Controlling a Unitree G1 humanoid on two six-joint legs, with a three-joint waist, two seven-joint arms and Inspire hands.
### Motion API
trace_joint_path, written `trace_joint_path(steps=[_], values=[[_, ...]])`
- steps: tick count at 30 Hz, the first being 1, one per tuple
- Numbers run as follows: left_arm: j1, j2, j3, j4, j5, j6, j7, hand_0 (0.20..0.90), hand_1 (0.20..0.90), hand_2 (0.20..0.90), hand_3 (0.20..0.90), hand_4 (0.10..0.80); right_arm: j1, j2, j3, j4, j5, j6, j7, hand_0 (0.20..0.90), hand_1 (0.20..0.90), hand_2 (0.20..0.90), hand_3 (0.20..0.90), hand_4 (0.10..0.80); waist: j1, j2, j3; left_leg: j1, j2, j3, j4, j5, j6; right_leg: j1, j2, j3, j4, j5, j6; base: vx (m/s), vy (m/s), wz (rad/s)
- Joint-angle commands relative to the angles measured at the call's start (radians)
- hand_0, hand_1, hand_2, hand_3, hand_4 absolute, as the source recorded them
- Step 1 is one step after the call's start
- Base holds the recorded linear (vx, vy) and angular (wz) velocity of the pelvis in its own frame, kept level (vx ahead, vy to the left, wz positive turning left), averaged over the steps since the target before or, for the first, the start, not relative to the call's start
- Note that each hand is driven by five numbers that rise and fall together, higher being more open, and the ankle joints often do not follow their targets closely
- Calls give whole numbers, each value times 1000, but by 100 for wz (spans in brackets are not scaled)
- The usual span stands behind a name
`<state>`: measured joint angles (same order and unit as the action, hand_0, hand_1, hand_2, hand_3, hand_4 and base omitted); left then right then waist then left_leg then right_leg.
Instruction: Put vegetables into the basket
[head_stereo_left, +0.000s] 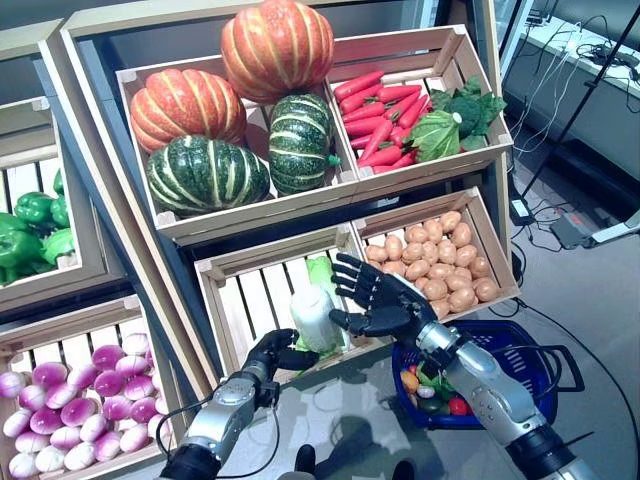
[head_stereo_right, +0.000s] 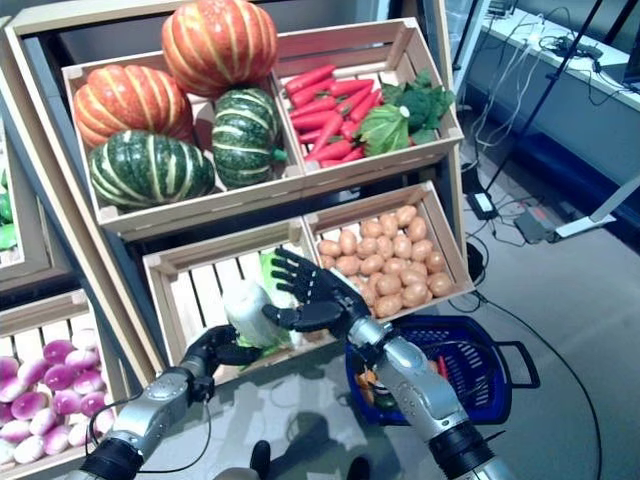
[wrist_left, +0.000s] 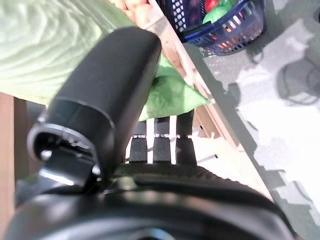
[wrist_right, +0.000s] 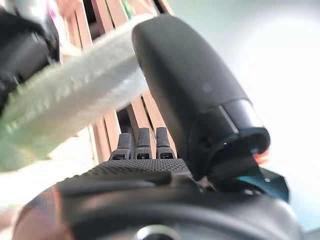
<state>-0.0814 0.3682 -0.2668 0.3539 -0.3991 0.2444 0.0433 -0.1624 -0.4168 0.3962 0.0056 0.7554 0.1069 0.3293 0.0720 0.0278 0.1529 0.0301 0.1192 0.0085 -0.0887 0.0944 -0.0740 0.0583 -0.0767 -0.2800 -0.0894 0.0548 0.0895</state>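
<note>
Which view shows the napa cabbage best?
Left eye view: the napa cabbage shows whole, gripped by the left hand, right hand open beside it. The right eye view matches; wrist views show only close-up parts of the cabbage.

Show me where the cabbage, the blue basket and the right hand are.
cabbage (head_stereo_left: 312, 318), left eye view, its pale stalk end above the left hand (head_stereo_left: 276, 354).
blue basket (head_stereo_left: 540, 352), left eye view, the far rim.
right hand (head_stereo_left: 385, 312), left eye view, the palm, fingers spread beside the cabbage.
</note>
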Motion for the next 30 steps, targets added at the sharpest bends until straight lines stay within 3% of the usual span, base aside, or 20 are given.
trace_joint_path(steps=[1, 30], values=[[-125, 26, 11, -82, -11, -83, -23, 300, 300, 300, 300, 400, -59, 60, 27, -101, 85, -38, 123, 900, 900, 900, 900, 800, -1, -59, -43, 32, -22, 1, 1, -62, -20, 59, -50, 10, 2, -23, 33, 0, 0, 0], [-93, 22, 32, -32, -42, -87, -68, 300, 300, 300, 300, 400, -48, 4, -26, -78, 75, 11, 201, 900, 900, 900, 900, 800, -10, -67, -43, 35, -13, 14, 1, -61, -24, 54, -48, 17, 2, -17, 39, 0, 0, 0]])
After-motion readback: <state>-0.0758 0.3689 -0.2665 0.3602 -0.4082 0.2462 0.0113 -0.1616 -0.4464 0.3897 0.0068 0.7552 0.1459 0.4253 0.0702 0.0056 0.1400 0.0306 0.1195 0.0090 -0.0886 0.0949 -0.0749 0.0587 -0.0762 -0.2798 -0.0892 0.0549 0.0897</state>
